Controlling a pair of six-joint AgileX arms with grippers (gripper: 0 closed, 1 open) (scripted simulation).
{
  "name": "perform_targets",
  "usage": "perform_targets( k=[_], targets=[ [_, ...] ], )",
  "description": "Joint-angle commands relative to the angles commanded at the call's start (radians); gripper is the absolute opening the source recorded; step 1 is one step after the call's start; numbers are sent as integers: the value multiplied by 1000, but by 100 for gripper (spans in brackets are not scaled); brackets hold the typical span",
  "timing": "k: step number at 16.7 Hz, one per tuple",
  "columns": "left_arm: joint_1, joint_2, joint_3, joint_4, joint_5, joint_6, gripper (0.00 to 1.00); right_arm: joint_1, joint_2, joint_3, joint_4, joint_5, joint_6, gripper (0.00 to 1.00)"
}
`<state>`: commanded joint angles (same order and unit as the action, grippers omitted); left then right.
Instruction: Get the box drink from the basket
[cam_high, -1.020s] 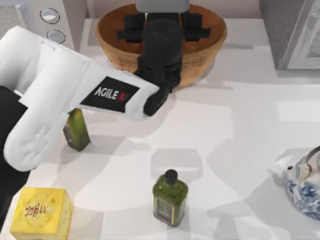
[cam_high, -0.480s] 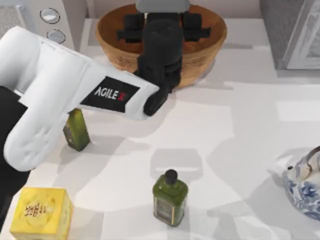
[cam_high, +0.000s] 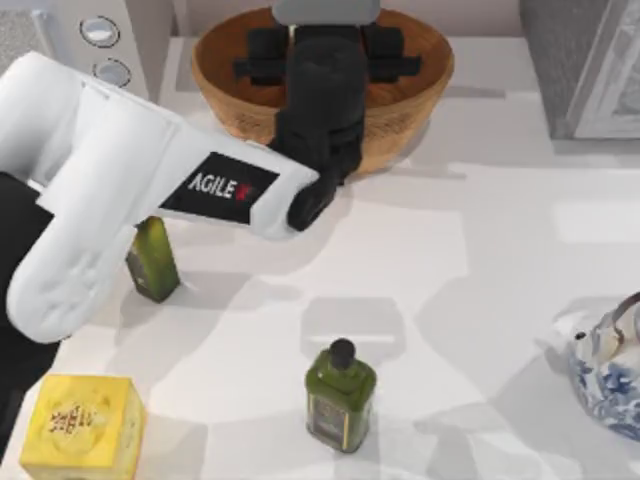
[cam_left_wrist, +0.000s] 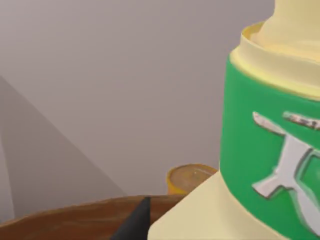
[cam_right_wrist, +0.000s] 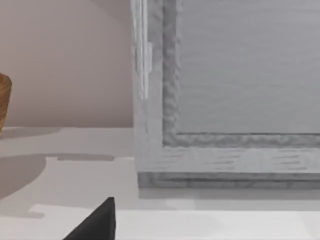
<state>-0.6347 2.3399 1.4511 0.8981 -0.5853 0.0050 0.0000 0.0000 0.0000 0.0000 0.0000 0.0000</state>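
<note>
Left gripper (cam_high: 322, 60) low inside the basket (cam_high: 415, 95), at the box drink (cam_left_wrist: 270, 150).

From above, my left arm reaches over the near rim of the basket and its gripper hides the drink. In my left wrist view the green neck band stands very close, with the basket's brown rim below it. I cannot tell whether my fingers are closed on it or not. To do this step well, I judge I should grip firmly below the band, then lift straight up until clear of the rim. My right arm is parked away from the basket.
</note>
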Motion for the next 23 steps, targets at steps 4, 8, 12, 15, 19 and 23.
perform_targets(
  k=[4, 8, 12, 15, 19, 23],
  targets=[
    [-1, -49, 54, -106, -1, 2, 0, 0, 0, 0, 0, 0, 0, 100],
    [0, -132, 144, -262, -4, 1, 0, 0, 0, 0, 0, 0, 0, 100],
    [-1, -205, 221, -413, -5, 1, 0, 0, 0, 0, 0, 0, 0, 100],
    [-1, -231, 249, -471, -5, 1, 0, 0, 0, 0, 0, 0, 0, 100],
    [0, -228, 248, -470, -6, 3, 0, 0, 0, 0, 0, 0, 0, 100],
    [17, -281, 195, -488, 13, 6, 0, 0, 0, 0, 0, 0, 0, 100]
  ],
)
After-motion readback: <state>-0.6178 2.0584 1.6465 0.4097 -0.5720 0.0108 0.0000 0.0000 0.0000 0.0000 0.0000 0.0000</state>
